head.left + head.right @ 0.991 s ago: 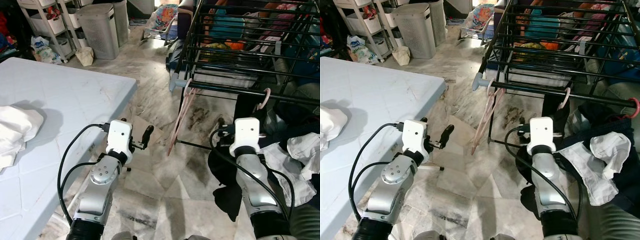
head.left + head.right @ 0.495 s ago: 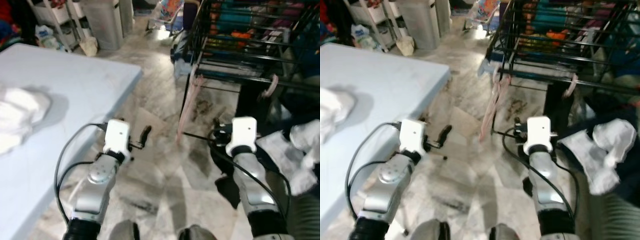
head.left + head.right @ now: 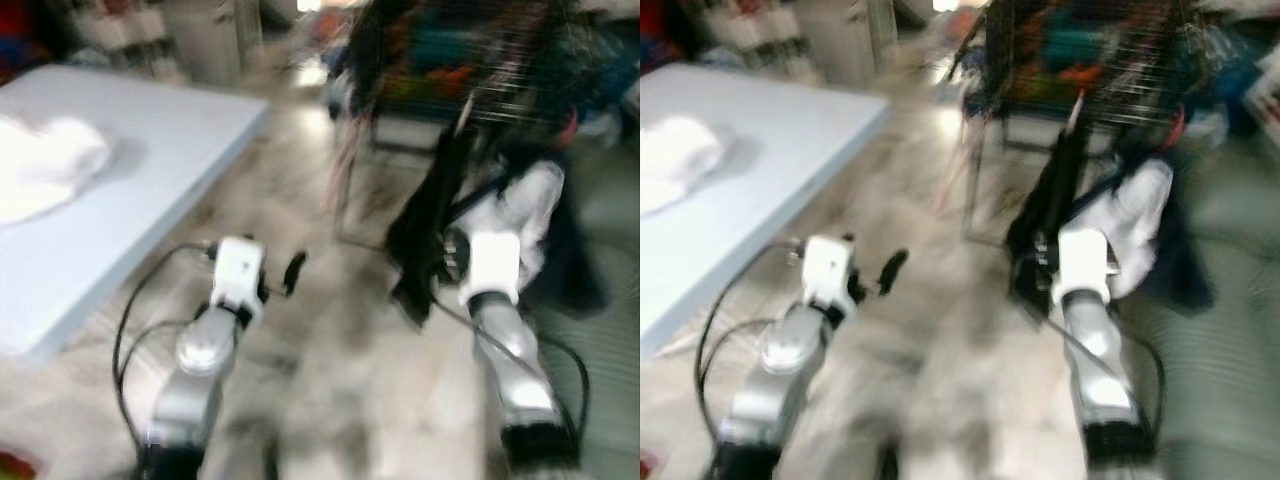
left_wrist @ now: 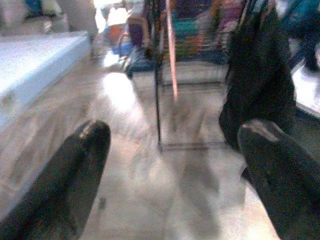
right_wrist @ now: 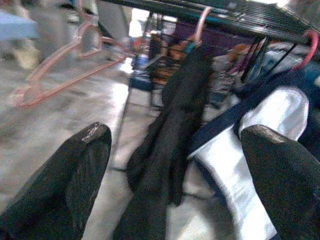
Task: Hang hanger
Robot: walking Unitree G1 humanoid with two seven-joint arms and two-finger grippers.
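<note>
The picture is blurred by motion. A bare pink hanger (image 5: 60, 70) hangs from the end of the black drying rack (image 3: 450, 60). Beside it a black garment (image 5: 175, 130) hangs on another pink hook, then a white and navy garment (image 5: 260, 135). My left gripper (image 4: 172, 145) is open and empty, held low over the floor and pointing at the rack's leg. My right gripper (image 5: 175, 150) is also open and empty, facing the black garment a short way off. Neither touches a hanger.
A light blue table (image 3: 120, 190) with a white cloth (image 3: 40, 165) stands at my left. Marble floor (image 3: 340, 340) runs between the table and the rack. A grey-green ribbed surface (image 3: 1220, 380) lies at the right. Shelves and a bin blur at the back left.
The whole picture has shifted and blurred as the camera moved; the rack's hanging clothes now sit farther away and more central. Both arms keep their pose with fingers open.
</note>
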